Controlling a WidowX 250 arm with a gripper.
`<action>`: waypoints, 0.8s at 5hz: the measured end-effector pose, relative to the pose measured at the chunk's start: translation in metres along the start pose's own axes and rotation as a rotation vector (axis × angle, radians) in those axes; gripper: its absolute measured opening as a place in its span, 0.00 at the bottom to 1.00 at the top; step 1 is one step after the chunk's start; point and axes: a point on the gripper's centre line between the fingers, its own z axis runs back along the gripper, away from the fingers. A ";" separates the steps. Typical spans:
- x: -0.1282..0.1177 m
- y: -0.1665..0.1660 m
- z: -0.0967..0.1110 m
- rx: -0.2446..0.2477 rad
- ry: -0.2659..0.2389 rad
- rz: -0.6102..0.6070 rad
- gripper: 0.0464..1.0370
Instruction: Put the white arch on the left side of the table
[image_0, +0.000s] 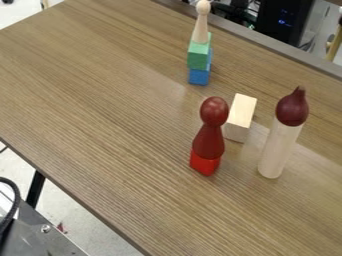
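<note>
**Dark red figure (210, 140), pale post (277, 152) flank white arch (242, 111) on desk (107, 110)**

The figure, on a red block (205, 163), partly hides the arch from us. Farther back, a pale peg (201, 27) tops a green block (198, 56) and blue block (199, 77). We cannot tell the hand's state or arm's pose.

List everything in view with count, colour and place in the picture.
Pale wooden pawn-shaped piece: 1, beige, atop far stack
Green block: 1, under it
Blue block: 1, stack's foot
Red block: 1, near centre
Dark-red pawn-shaped piece: 1, on red block
Pale wooden block: 1, whitish, behind that pair
Upright cylinder: 1, pale, right
Pointed round top: 1, maroon, on cylinder
Wood-grain table: 1, brown, beneath all
</note>
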 end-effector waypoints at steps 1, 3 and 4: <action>-0.006 0.001 -0.007 0.002 0.028 0.001 0.96; -0.038 -0.004 -0.055 0.090 0.154 0.006 0.96; -0.056 -0.008 -0.075 0.124 0.193 -0.018 0.96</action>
